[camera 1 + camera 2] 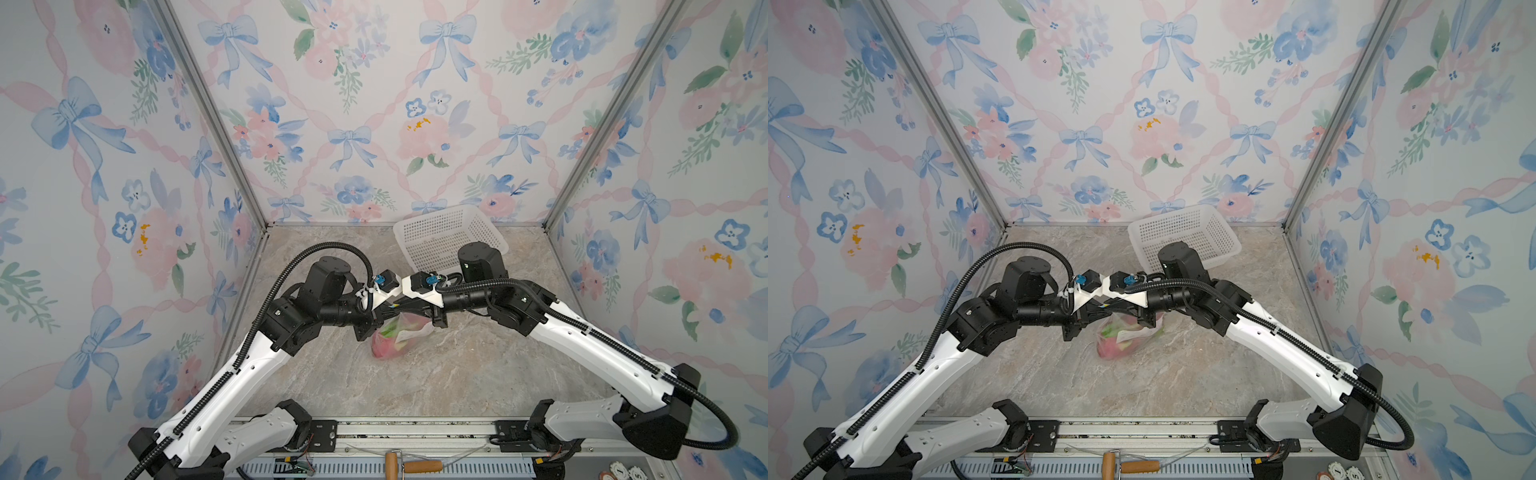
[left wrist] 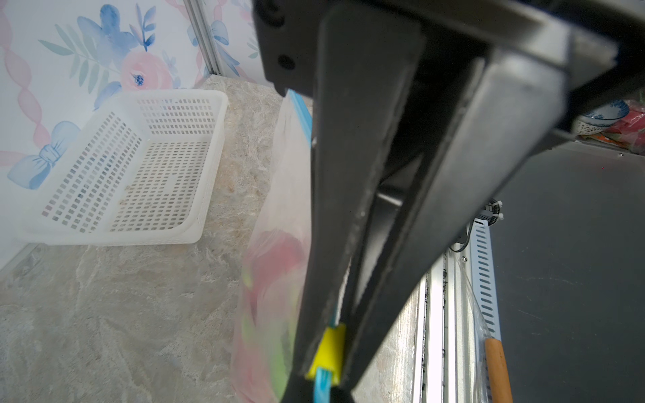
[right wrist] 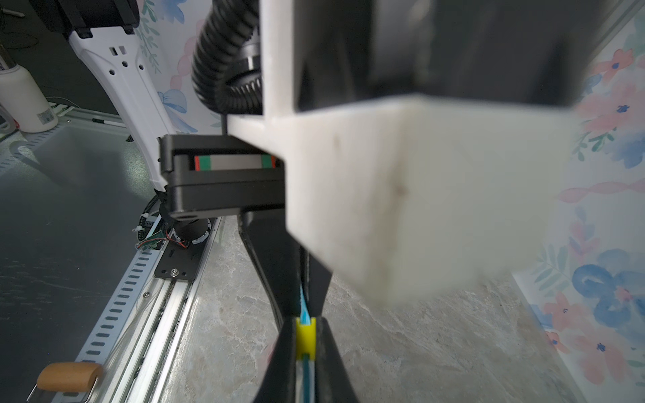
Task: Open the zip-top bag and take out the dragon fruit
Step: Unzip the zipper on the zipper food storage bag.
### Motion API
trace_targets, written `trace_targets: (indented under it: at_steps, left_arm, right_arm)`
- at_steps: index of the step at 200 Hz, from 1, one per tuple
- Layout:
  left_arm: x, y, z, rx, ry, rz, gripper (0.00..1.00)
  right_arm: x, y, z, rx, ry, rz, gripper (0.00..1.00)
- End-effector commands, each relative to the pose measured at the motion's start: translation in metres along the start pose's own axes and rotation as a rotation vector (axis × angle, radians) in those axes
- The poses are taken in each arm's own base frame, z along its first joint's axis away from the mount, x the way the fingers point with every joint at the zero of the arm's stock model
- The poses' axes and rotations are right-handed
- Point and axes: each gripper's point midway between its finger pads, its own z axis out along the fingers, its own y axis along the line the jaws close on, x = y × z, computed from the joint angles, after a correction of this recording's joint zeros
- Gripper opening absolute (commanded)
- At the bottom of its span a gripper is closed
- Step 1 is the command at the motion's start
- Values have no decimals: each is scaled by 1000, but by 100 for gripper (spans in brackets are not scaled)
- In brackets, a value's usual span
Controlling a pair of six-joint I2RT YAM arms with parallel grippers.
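The zip-top bag point(image 1: 409, 332) point(image 1: 1133, 334) hangs between my two grippers, its bottom resting on the marble table. Inside it lies the pink and green dragon fruit point(image 1: 384, 347) point(image 1: 1113, 349) point(image 2: 275, 265). My right gripper point(image 3: 306, 335) point(image 1: 406, 308) is shut on the yellow zip slider point(image 3: 306, 336) point(image 2: 328, 349). Tip to tip with it, my left gripper point(image 2: 323, 392) point(image 1: 390, 307) is shut on the light-blue zip strip point(image 2: 321, 387) point(image 3: 303, 307) just beside that slider. The bag's mouth is hidden under the wrists in both top views.
An empty white perforated basket point(image 1: 440, 241) point(image 1: 1183, 237) point(image 2: 122, 167) stands at the back right, close behind the right wrist. A wooden-handled tool point(image 1: 415, 465) lies on the front rail. Flowered walls close in three sides.
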Motion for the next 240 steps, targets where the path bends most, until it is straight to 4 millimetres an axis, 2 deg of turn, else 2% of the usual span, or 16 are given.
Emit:
trace_targets:
  at_steps: [1,78,116,182,240]
  left_arm:
    - [-9,-3,-7,-14,-41,19,0]
    - [-6,-1,-10,-37,-47,34,0]
    - [-6,7,-14,-77,-45,48,0]
    - [-3,53,-29,-277,-41,29,0]
    - [0,78,-42,-371,-42,32,0]
  right_arm:
    - [-10,3,-10,20,-28,-30,8]
    - [5,-5,-29,66,-5,3,8]
    - [15,-7,-45,99,17,24,9]
    - [44,0,-79,183,83,82,9]
    - [68,7,-110,277,133,141,9]
